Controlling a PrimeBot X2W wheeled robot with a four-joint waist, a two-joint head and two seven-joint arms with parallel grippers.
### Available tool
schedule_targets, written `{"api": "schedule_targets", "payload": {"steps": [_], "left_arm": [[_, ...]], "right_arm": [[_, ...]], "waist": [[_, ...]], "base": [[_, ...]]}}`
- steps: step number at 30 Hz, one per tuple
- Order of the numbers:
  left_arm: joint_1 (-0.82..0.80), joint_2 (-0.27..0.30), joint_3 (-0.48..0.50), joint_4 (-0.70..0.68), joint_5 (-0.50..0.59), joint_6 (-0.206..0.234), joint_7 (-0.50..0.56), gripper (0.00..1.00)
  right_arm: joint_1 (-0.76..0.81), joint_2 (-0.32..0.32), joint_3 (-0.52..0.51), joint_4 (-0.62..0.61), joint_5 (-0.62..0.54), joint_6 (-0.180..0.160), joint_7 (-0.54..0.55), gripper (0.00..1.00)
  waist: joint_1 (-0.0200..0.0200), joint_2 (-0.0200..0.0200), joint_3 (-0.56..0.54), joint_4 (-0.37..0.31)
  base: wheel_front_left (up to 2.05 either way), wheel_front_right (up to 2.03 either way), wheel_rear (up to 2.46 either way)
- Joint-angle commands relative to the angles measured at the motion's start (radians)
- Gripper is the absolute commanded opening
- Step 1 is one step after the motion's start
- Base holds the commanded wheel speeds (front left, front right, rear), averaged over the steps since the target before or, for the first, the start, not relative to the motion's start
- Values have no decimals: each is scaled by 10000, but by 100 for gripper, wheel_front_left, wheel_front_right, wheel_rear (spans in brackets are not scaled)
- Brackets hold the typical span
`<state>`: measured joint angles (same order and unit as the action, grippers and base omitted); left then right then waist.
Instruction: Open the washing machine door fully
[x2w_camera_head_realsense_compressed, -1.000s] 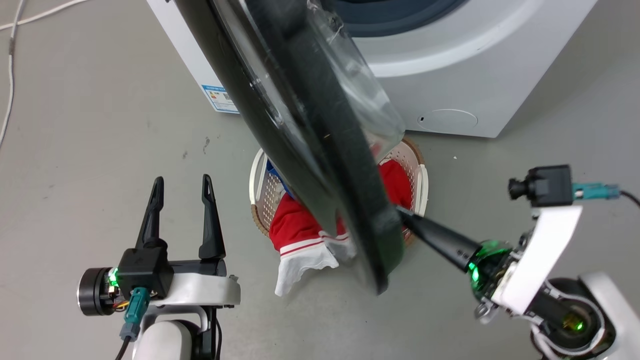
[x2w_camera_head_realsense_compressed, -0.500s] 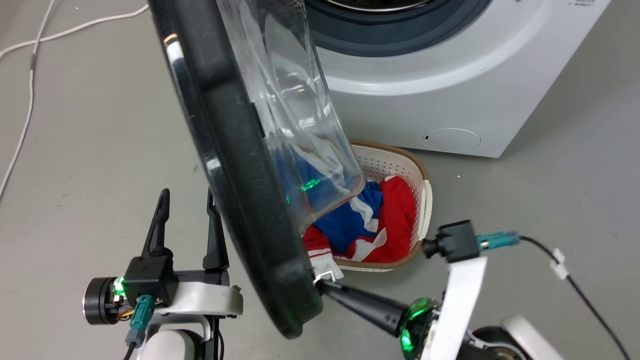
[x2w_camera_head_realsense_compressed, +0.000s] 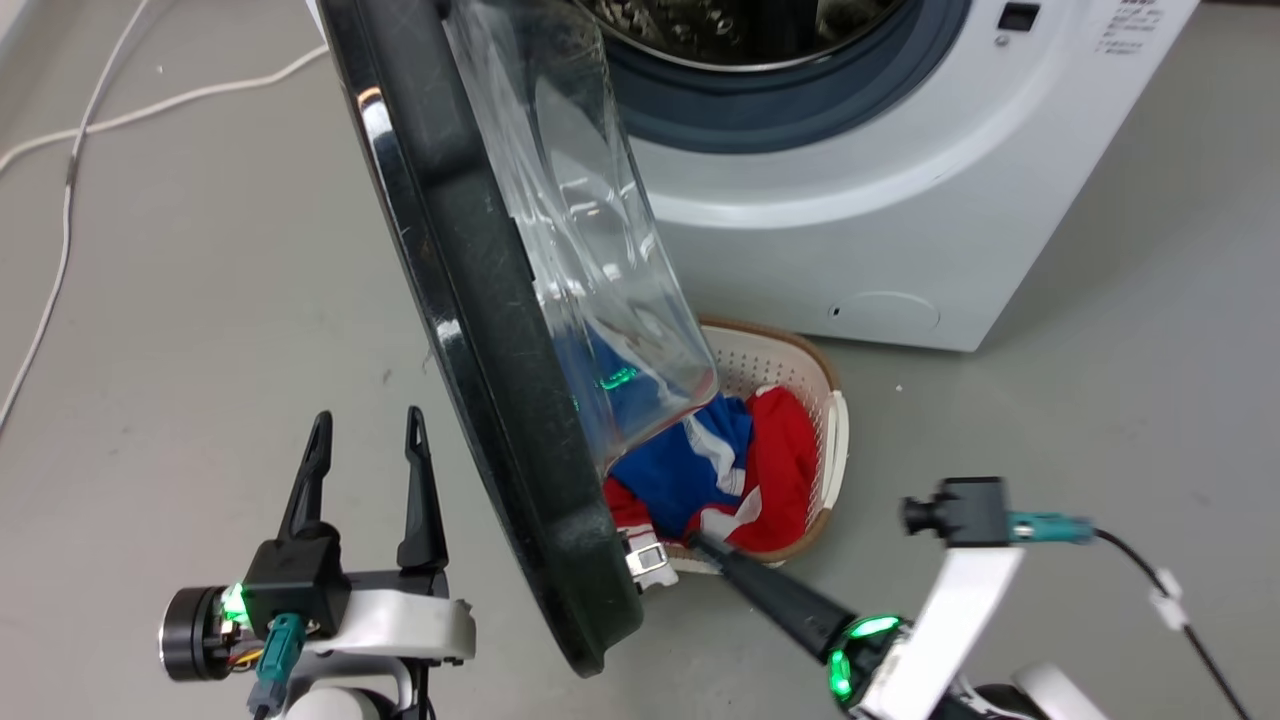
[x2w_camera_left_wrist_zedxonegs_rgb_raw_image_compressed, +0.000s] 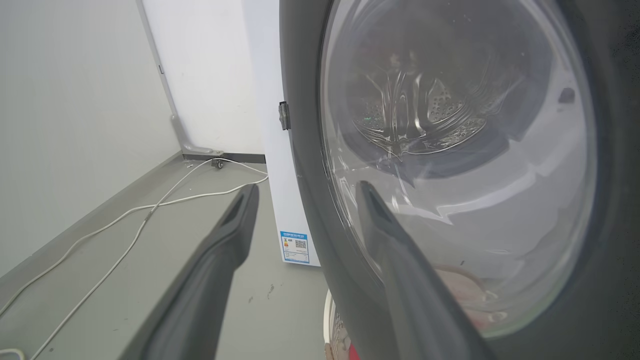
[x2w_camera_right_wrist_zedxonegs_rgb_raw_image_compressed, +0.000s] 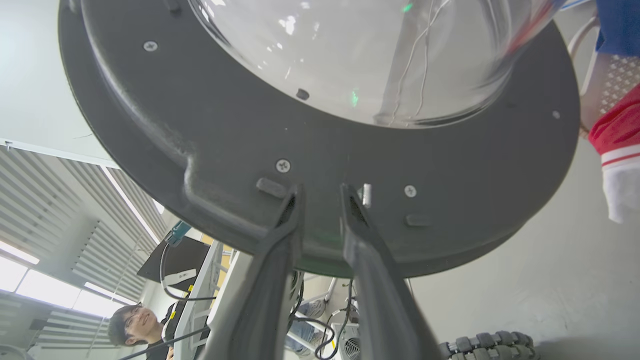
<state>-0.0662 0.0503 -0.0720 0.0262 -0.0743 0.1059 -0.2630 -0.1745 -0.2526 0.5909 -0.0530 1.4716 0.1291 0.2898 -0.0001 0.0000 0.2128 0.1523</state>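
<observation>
A: Door (x2w_camera_head_realsense_compressed: 480, 330) hangs approx. half open off the washer (x2w_camera_head_realsense_compressed: 900, 220), right end effector (x2w_camera_right_wrist_zedxonegs_rgb_raw_image_compressed: 320, 192) partly spread at its inner rim, holding nothing.

B: Could slip off; left end effector (x2w_camera_head_realsense_compressed: 365, 425), spread, sits in the swing path.

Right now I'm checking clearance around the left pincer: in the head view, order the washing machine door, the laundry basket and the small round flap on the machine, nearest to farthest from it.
1. Washing machine door: its black rim is just right of the left pincer.
2. Laundry basket: beyond the door, on the floor.
3. Small round flap: farthest, low on the washing machine front.
</observation>
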Motion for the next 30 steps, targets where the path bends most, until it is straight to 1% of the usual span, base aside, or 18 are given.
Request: {"api": "schedule_targets", "payload": {"steps": [1,5,8,11,13,15,16,19,22,24,27,30], "left_arm": [[139,2,64,6,65,-12,-27,100],[363,2,178,10,115,-66,-27,100],[509,2,249,20,186,-94,-27,100],[675,2,321,30,227,-140,-27,100],[756,2,379,25,258,-150,-27,100],[839,2,424,8,267,-165,-27,100],[881,2,448,-2,272,-164,-27,100],[977,3,496,-34,306,-184,-27,100],[1038,2,516,-36,337,-204,-27,100],[1059,3,544,-36,359,-212,-27,100],[1096,2,557,-20,361,-216,-27,100],[1148,2,558,5,369,-236,-27,100]], "right_arm": [[181,-99,-148,-66,-108,29,-339,100],[372,-367,-577,-276,-632,29,-1617,100],[395,-613,-969,-312,-1393,29,-2959,100],[429,-798,-1403,-56,-2493,27,-4606,100],[419,-868,-1768,303,-3532,27,-5275,100],[426,-692,-2389,589,-4716,27,-5505,100],[467,-456,-2899,661,-5342,27,-5536,100],[698,386,-4412,242,-7633,27,-5538,100],[1016,1054,-5241,-287,-9712,26,-5544,100],[1211,1303,-5613,-600,-10855,26,-5545,100],[1577,1617,-5906,-785,-12067,26,-5547,100],[1900,1786,-6137,-694,-12762,15,-5547,100]], "waist": [[1,0,-217,-95],[1,0,-552,-243],[1,0,-805,-333],[1,0,-1027,-413],[1,0,-1152,-466],[1,0,-1245,-509],[1,0,-1283,-532],[1,0,-1365,-579],[1,0,-1437,-600],[1,0,-1474,-615],[1,0,-1523,-634],[1,0,-1583,-649]], "base": [[0,0,0],[0,0,0],[0,0,0],[0,0,0],[0,0,0],[0,0,0],[0,0,0],[0,0,0],[0,0,0],[0,0,0],[0,0,0],[0,0,0]]}}
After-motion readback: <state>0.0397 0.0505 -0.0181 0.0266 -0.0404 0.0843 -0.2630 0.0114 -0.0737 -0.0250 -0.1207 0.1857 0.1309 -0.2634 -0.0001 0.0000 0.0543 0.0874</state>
